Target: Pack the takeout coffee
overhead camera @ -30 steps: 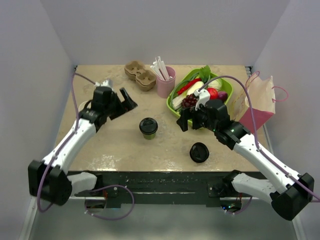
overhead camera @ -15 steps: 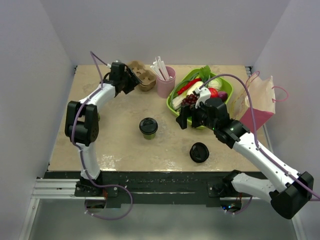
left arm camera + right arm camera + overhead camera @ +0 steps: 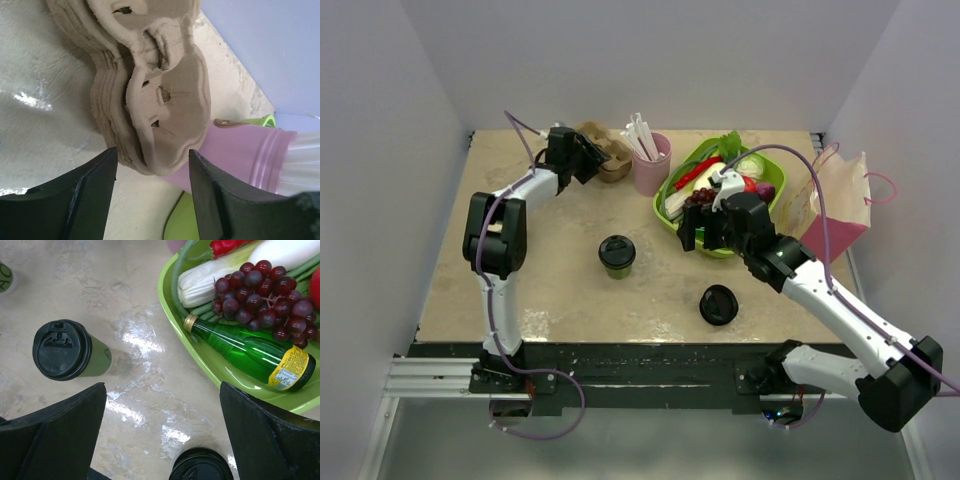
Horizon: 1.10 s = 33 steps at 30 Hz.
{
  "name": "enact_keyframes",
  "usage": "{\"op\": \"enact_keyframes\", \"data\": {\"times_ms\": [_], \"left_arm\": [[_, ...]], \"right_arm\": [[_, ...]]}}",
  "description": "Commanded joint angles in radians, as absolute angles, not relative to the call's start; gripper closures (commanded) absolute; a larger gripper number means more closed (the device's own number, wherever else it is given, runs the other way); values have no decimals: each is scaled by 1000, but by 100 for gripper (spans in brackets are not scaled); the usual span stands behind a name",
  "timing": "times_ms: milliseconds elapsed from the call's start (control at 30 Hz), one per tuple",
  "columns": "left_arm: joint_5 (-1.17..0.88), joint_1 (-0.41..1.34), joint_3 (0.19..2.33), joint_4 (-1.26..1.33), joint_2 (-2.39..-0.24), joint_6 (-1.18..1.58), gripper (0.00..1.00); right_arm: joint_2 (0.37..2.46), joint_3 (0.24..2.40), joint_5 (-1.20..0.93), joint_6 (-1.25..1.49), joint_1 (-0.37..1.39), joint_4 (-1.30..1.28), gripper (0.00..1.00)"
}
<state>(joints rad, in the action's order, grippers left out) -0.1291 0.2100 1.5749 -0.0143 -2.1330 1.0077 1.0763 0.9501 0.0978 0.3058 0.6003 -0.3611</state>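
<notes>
The takeout coffee (image 3: 617,254), an olive-green cup with a black lid, stands upright mid-table. It also shows in the right wrist view (image 3: 62,350), to the left of my right gripper. My right gripper (image 3: 700,235) (image 3: 162,390) is open and empty. It hovers over bare table between the coffee and the green tray (image 3: 672,205). My left gripper (image 3: 583,158) (image 3: 152,167) is open and empty at the back of the table. It sits just short of a stack of brown cardboard cup carriers (image 3: 605,150) (image 3: 150,85). The pink bag (image 3: 835,205) stands at the right edge.
A black lid (image 3: 718,304) (image 3: 202,467) lies near the front, right of the coffee. A pink cup with straws (image 3: 650,160) (image 3: 240,155) stands beside the carriers. The tray (image 3: 215,365) holds grapes, a green bottle and vegetables. Part of another green cup (image 3: 5,277) shows at the left.
My left arm has swung from the left middle of the table to the back, up to the carrier stack. My right gripper has shifted slightly towards the tray. The coffee has not moved.
</notes>
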Motion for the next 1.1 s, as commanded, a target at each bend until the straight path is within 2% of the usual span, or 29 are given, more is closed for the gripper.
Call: {"op": "enact_keyframes", "data": {"times_ms": [0,267,367,567,767,1067], "left_arm": [[-150,201,1606,110,-2132,1046,38],[-135,196,1632,72,-2137,1048,40],[-130,195,1697,-39,-2171,1035,43],[-77,193,1674,-80,-2152,1046,44],[-92,190,1609,84,-2134,1074,43],[-40,192,1672,-32,-2155,1048,46]], "right_arm": [[1094,1005,163,296,598,-365,2],[1141,1043,199,272,600,-365,2],[1158,1057,201,262,600,-371,2],[1172,1066,209,253,598,-377,2],[1181,1074,209,250,598,-368,2],[1181,1066,221,258,598,-367,2]]}}
